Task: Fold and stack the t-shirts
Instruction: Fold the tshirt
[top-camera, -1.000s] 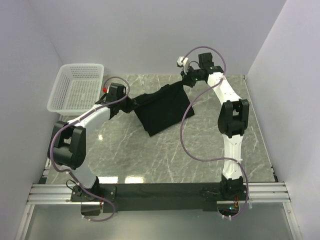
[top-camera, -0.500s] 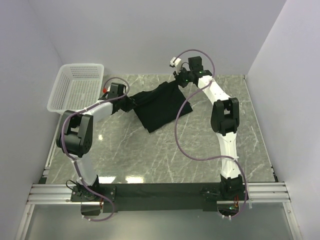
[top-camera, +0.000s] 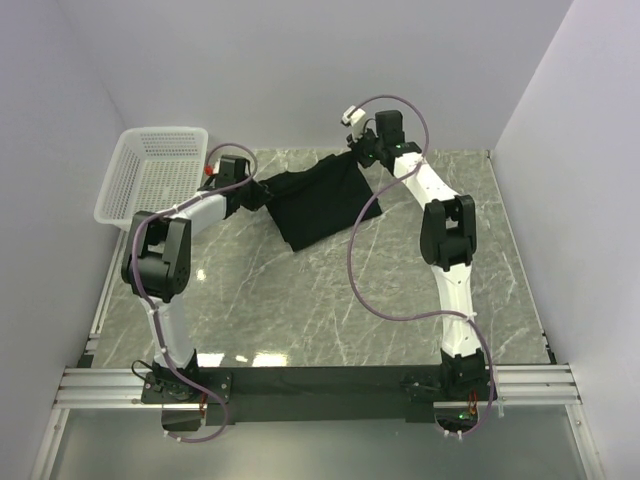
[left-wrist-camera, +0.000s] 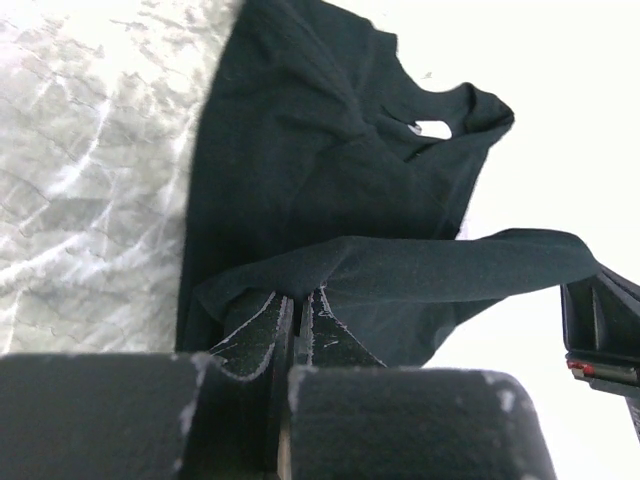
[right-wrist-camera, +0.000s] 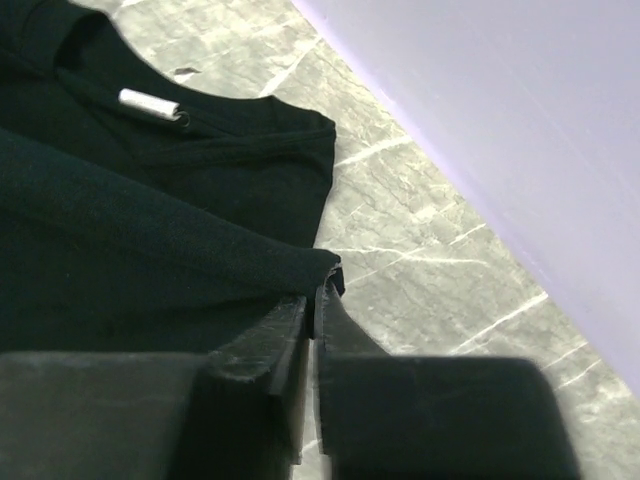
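One black t-shirt (top-camera: 322, 203) lies partly folded at the back of the marble table, its near layer flat and its far edge lifted. My left gripper (top-camera: 262, 192) is shut on the shirt's left corner. In the left wrist view a fold of black cloth (left-wrist-camera: 400, 270) is pinched between the jaws of the left gripper (left-wrist-camera: 300, 297). At the shirt's far right corner is my right gripper (top-camera: 362, 156). In the right wrist view the right gripper (right-wrist-camera: 318, 288) is shut on a cloth edge, and the t-shirt's collar with its white neck label (right-wrist-camera: 150, 105) lies beyond.
A white mesh basket (top-camera: 128, 190) stands at the back left corner, close to the left arm's elbow. The lilac back wall (right-wrist-camera: 520, 120) rises just behind the right gripper. Bare marble table (top-camera: 330, 300) stretches from the shirt toward the arm bases.
Both grippers have carried the shirt's edge toward the back wall and slightly left. The shirt has shifted back with them, and the left arm's elbow has swung toward the basket.
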